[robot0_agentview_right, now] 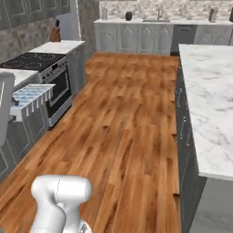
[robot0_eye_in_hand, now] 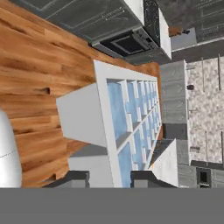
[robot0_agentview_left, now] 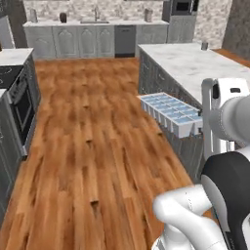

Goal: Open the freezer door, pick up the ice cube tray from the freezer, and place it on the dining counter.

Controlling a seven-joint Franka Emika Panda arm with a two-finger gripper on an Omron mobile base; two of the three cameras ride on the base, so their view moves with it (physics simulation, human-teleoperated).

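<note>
Dark fingers [robot0_eye_in_hand: 107, 178] are rising at the bottom of the hand view, closed on the near end of the ice cube tray [robot0_eye_in_hand: 127, 127] and holding it up over the wooden floor [robot0_agentview_left: 88, 146]. White and rectangular, the tray is showing two rows of square pale blue cells with thin white dividers. In the left base view it [robot0_agentview_left: 172, 113] is hanging level in the air just beside the dining counter [robot0_agentview_left: 195, 66], a long slab of white marble with grey veining on a grey base; its holding end is hidden behind the white arm. In the right base view the tray [robot0_agentview_right: 31, 98] is partly cut off by the arm, near the black stove [robot0_agentview_right: 32, 61].
</note>
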